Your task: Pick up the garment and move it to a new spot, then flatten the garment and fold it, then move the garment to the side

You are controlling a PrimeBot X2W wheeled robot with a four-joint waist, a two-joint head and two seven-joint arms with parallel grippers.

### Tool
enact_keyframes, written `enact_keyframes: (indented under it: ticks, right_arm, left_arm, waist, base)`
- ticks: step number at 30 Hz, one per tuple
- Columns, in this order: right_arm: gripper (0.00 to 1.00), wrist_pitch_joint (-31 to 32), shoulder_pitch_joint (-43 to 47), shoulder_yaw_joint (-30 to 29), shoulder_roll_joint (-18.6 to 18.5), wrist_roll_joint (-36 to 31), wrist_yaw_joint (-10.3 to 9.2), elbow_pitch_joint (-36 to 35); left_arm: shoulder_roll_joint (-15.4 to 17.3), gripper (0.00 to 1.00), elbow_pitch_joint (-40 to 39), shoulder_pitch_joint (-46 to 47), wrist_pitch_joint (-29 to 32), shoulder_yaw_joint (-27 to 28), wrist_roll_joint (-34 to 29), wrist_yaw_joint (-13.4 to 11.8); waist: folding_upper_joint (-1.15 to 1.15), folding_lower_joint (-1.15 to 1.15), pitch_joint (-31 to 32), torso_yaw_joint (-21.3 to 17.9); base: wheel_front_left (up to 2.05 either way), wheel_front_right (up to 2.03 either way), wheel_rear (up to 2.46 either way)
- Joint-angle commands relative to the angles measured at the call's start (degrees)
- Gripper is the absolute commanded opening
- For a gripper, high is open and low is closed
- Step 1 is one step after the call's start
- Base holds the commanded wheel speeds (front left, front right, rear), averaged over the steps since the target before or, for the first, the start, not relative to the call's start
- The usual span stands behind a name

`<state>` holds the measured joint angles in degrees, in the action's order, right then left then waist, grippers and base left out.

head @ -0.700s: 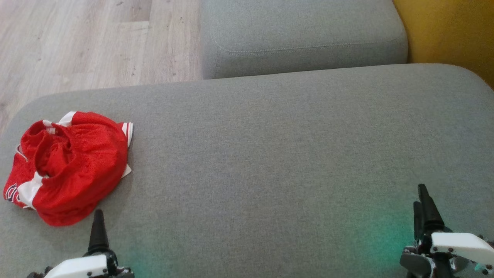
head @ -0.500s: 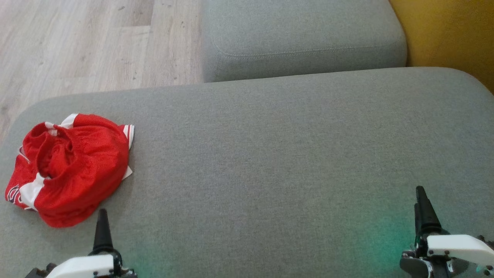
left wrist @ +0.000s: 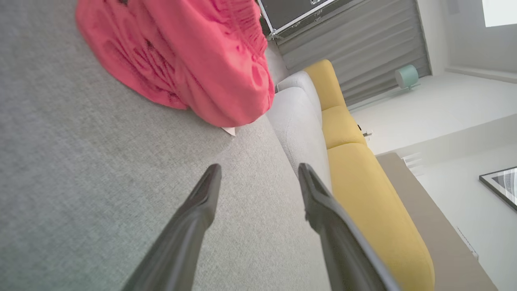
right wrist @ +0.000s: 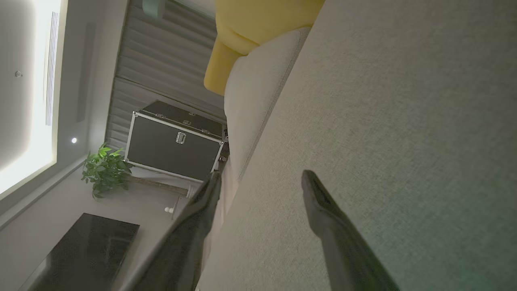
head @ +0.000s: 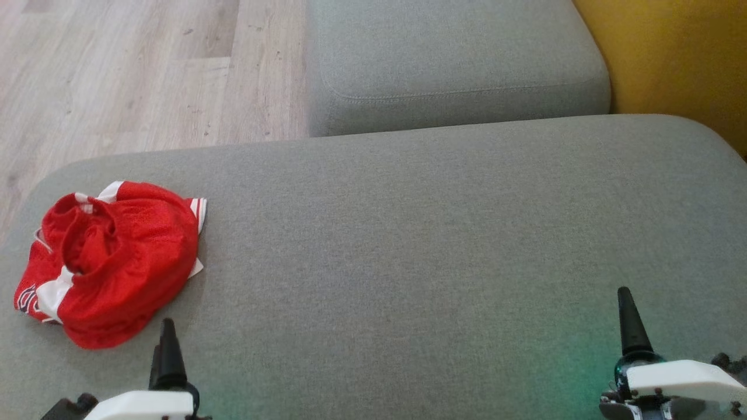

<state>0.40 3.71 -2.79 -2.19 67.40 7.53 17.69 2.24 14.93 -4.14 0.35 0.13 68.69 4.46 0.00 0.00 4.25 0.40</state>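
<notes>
Head view, far left: pale wood floor (head: pixel 117 70) beyond the seat edge. The red mesh garment (head: pixel 114 262) lies crumpled in a heap on the left end of the grey sofa seat (head: pixel 408 233), with white trim at its edges and some lettering at its lower left corner. The left tool (left wrist: pixel 258 173) sits just on the near side of the heap, apart from it. The head view gives two dark fingers, one nearly hidden behind the other. The left wrist view gives both fingers spread wide over bare grey fabric, nothing held, the heap ahead. That view also takes in yellow cushions (left wrist: pixel 363 182) and a framed picture (left wrist: pixel 501 186). A second grey cushion (head: pixel 455 58) lies behind centre. The right tool (right wrist: pixel 260 178) is well apart from the garment at the seat's right end, fingers spread and empty. Its wrist view adds a black flight case (right wrist: pixel 173 141) and a potted plant (right wrist: pixel 103 169).
</notes>
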Motion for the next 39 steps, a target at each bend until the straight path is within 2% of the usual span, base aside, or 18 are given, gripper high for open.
enact_keyframes:
  ticks: [1, 39]
  right_arm:
    - [1.0, -0.8, -1.5, 0.8, -0.3, -2.4, -0.01, -2.6]
    - [1.0, -7.2, 3.0, 6.6, -0.5, -30.1, -0.03, -5.7]
  left_arm:
    - [0.4, 1.0, -2.4, 0.8, -0.8, 0.2, -2.2, -0.4]
    - [0.5, 1.0, -8.3, -4.2, -7.2, -3.3, -30.9, -4.0]
  waist:
    - [0.0, 0.0, 0.2, 0.1]
    - [0.0, 0.0, 5.1, 0.9]
  base:
    - [0.0, 0.0, 0.0]
    - [0.0, 0.0, 0.0]
